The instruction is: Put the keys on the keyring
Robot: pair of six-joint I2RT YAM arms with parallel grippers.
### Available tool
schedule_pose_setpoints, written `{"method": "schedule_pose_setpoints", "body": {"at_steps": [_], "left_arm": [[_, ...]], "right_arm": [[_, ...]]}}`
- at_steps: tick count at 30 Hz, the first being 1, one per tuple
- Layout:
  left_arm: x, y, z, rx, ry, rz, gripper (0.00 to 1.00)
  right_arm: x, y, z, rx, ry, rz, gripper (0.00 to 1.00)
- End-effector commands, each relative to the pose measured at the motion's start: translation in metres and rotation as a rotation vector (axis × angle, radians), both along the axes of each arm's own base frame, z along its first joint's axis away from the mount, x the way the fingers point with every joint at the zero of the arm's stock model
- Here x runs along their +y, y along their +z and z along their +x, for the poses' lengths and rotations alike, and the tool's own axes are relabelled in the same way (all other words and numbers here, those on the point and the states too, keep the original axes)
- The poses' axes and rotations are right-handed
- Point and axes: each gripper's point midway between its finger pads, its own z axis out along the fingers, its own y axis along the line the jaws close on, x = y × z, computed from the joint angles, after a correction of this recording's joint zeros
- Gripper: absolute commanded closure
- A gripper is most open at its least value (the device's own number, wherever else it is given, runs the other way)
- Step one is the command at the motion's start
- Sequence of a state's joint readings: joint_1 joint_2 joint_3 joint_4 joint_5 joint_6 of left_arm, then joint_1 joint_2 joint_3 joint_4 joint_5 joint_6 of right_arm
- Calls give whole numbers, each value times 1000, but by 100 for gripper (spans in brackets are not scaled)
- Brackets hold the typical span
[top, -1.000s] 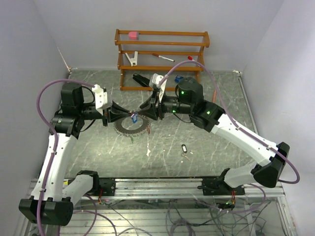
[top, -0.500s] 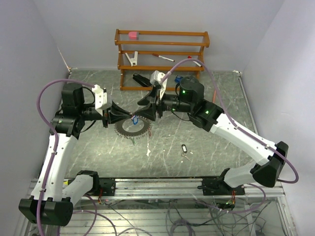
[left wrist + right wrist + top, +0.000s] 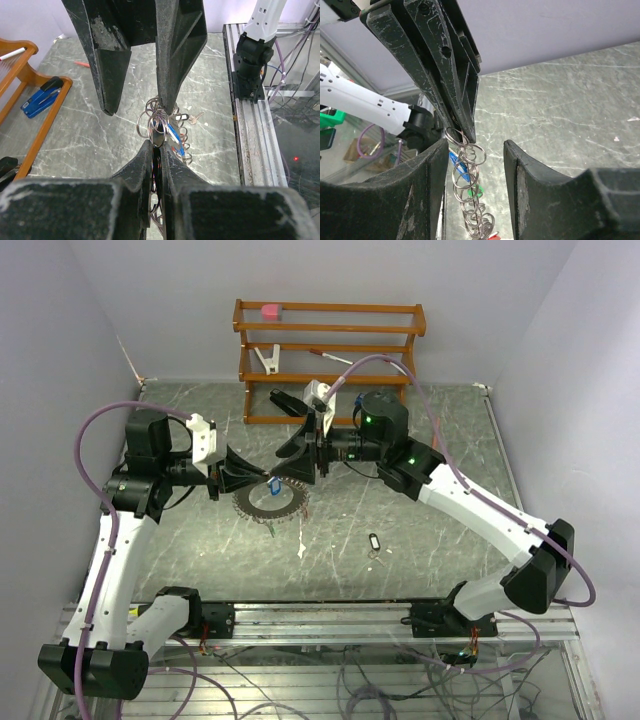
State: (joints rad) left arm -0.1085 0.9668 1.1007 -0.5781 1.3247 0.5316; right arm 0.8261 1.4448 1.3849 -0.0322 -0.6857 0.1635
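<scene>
My left gripper [image 3: 264, 478] is shut on the rim of the keyring [image 3: 270, 503], a large silvery ring edged with small wire loops, and holds it edge-up; in the left wrist view [image 3: 158, 145] the rim sits between the shut jaws. A blue-tagged key [image 3: 272, 484] hangs on it, and green [image 3: 479, 189] and red tags show lower down. My right gripper [image 3: 290, 462] is open, tip to tip with the left one, its fingers either side of the loops [image 3: 470, 170]. A black-tagged key [image 3: 374, 540] lies on the table to the right.
A wooden rack [image 3: 325, 332] stands at the back with a pink block [image 3: 270, 311], a white clip [image 3: 268, 358] and red-capped pens [image 3: 330, 357]. A blue stapler [image 3: 40, 97] lies by its foot. The metal rail [image 3: 250, 100] runs along the near edge.
My right gripper has turned slightly and opened wider, staying at the left gripper's tip. The left arm and the keyring have stayed put.
</scene>
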Motion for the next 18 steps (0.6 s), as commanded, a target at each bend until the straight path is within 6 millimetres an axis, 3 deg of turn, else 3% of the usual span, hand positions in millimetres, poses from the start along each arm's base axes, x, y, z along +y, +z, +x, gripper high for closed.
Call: {"method": "schedule_pose_setpoints", "body": {"at_steps": [1,13,18], "left_arm": [[-4,19,-12,-71,-56,-26,93],[-4,25,-10,-83,-54,-30,93],[-4,25,-11,-84,-56,-31,93]], "right_arm": [[0,1,-3,38,44,27,53],[4,-15,-4,118,77,37,55],[5,-16,-6,121,93,46,68]]}}
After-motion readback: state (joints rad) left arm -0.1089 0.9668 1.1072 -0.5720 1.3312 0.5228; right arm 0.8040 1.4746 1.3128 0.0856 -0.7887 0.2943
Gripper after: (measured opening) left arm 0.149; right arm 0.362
